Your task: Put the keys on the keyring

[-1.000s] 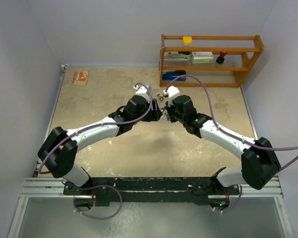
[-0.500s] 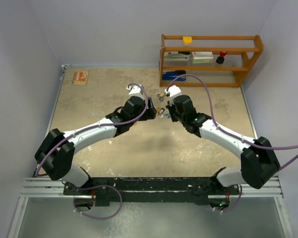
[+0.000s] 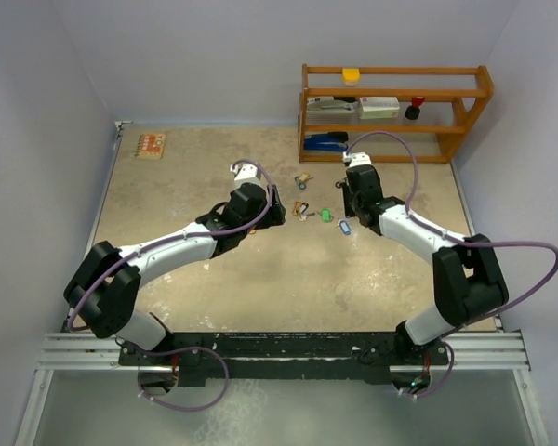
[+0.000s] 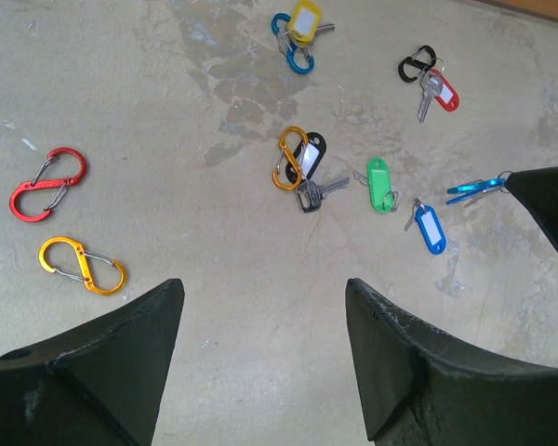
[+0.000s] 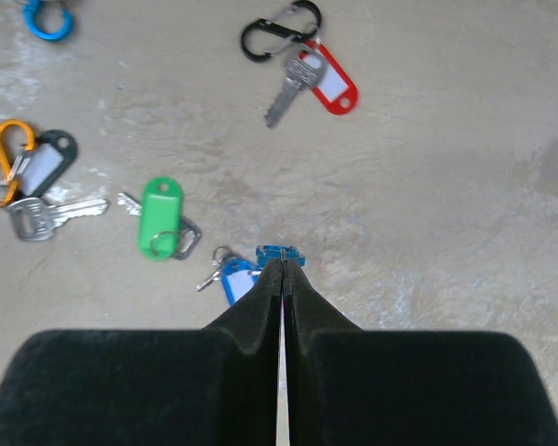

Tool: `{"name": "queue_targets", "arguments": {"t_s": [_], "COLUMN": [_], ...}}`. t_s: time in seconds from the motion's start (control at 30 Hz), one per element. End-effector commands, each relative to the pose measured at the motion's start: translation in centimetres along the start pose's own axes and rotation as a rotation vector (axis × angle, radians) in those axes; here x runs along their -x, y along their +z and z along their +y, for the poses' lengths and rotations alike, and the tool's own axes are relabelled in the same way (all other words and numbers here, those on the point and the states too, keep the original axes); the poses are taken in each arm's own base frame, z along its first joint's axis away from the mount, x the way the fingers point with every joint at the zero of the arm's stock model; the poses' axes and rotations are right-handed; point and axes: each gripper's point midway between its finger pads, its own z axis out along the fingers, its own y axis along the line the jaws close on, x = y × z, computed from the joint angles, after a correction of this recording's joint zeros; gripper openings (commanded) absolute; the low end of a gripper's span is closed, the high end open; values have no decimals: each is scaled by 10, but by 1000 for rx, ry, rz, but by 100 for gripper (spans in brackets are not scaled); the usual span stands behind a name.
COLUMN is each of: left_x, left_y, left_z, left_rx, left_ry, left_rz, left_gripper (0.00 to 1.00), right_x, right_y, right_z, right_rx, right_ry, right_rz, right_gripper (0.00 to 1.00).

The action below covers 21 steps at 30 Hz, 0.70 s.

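Keys loose ahead of jaws | step: right jaws clamp blue clip | left jaws apart | next, likely: pick key

Overhead view from behind, looking down at table, both wrist views close, downward, sharing green-tagged key.
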Motion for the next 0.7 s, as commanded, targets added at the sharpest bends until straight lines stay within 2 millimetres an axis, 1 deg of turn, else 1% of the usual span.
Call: {"name": "queue_targets", "arguments": {"t_s": [0.0,0.23,0.4,0.43,0.47,0.5,0.53,0.57,0.63,0.67], "left_x": [19,17,16,16,16,16,16,16,17,17], "left_y": [-7,-5,-4,-3,-3,-3,-3,-3,-4,-4], "left_z": [-6,-5,-4,-4,-4,-4,-4,-4,-5,-5], "left_rx": [-20,-23,-23,-22,-22,-24,-23,-23,-26,-26], "left_ry": [-26,-21,-22,-22,-22,-23,-23,-23,-24,-24], "left_rz": [-61,-56,-52,-53,-52,-53,-54,-53,-54,-54], "left_gripper": [68,68,68,68,68,68,68,68,68,68], "right_x": [15,4,3,4,4,4,6,8,13,15], "right_y": [5,18,26,27,28,28,27,26,21,19], "right_z": [-17,-32,-36,-36,-36,-37,-36,-36,-36,-37], "right_rx": [-66,-117,-130,-131,-133,-134,-130,-128,-123,-121], "right_ry": [68,96,99,99,102,105,108,114,124,126], "right_rz": [-18,20,40,42,43,43,37,29,8,-1], "right_gripper": [0,0,0,2,8,17,32,39,48,49]}}
